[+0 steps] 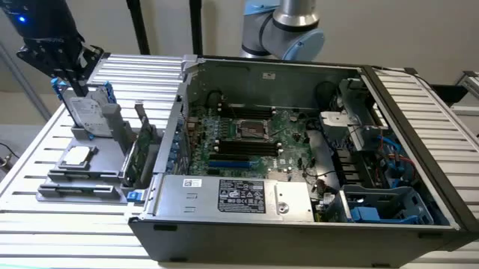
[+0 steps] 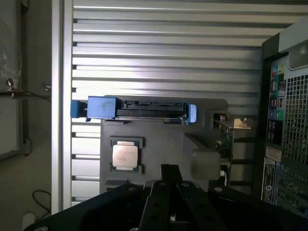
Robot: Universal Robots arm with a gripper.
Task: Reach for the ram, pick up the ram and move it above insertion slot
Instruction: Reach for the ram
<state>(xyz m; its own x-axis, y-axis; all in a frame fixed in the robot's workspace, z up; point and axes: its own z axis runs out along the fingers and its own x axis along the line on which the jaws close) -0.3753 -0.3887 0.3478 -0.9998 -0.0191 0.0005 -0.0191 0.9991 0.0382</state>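
Gripper [image 1: 76, 85] hovers above the upright hard drive [image 1: 90, 115] — grip state unclear, labels unreadable.

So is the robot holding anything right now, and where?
Nothing that I can see: the gripper hangs over the gray stand, near the hard drive.

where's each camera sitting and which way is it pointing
Exterior view: off the arm, up high, looking down on the open computer case and the grey parts holder on the slatted table; an arm joint and the gripper show.
Wrist view: on the wrist, looking down past the gripper onto the holder.
Shared: the hard drive with blue rails, the CPU, and the case.
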